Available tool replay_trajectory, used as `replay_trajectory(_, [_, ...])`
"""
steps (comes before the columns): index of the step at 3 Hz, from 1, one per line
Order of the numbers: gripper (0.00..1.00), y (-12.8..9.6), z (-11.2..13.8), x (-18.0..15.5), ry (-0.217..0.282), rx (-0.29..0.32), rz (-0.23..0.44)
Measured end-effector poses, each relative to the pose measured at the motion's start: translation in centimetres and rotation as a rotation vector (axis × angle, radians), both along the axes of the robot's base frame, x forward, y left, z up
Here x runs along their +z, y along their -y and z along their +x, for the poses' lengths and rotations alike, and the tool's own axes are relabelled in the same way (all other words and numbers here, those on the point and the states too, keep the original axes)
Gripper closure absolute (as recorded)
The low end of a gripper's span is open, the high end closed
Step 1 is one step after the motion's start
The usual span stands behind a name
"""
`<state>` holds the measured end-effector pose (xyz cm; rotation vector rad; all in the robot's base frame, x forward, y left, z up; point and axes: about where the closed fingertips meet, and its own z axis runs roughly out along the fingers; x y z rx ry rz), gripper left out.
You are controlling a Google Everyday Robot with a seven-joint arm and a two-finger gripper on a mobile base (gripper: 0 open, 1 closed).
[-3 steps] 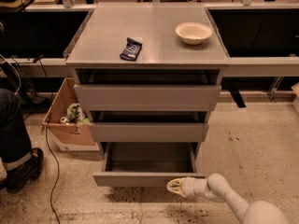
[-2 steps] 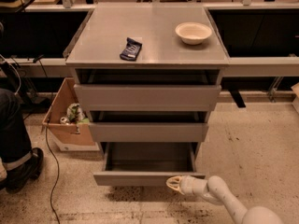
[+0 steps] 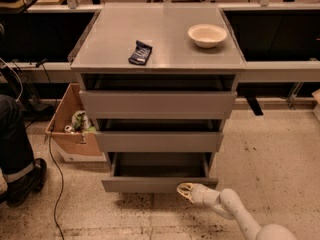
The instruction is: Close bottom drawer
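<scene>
Standing pulled out: bottom drawer (image 3: pixel 159 184), grey, plain front, tray interior showing, just above and left of the gripper (image 3: pixel 184 190). Gripper: down near the floor, tip at the front's lower right edge; contact uncertain; shut. Above it: middle drawer front (image 3: pixel 159 141), top drawer front (image 3: pixel 157 104). Higher still: white bowl (image 3: pixel 207 35), dark packet (image 3: pixel 140 52). Far left: cardboard box (image 3: pixel 70 136).

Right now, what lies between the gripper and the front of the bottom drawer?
Nothing: in the camera view the gripper sits right at the lower right of the bottom drawer front, with no object between them.
</scene>
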<state>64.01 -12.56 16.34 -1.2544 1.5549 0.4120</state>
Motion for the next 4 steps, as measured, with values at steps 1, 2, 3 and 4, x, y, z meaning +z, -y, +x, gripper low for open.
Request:
replay_trajectory(1, [1.0, -0.6, 1.4, 0.2, 0.022, -0.015, 0.02])
replay_trajectory(2, [1.0, -0.6, 1.4, 0.2, 0.022, -0.015, 0.02])
replay_trajectory(3, [1.0, -1.5, 2.7, 0.6, 0.046, -0.018, 0.044])
replay_trajectory(4, [1.0, -6.7, 2.8, 0.7, 0.078, 0.024, 0.154])
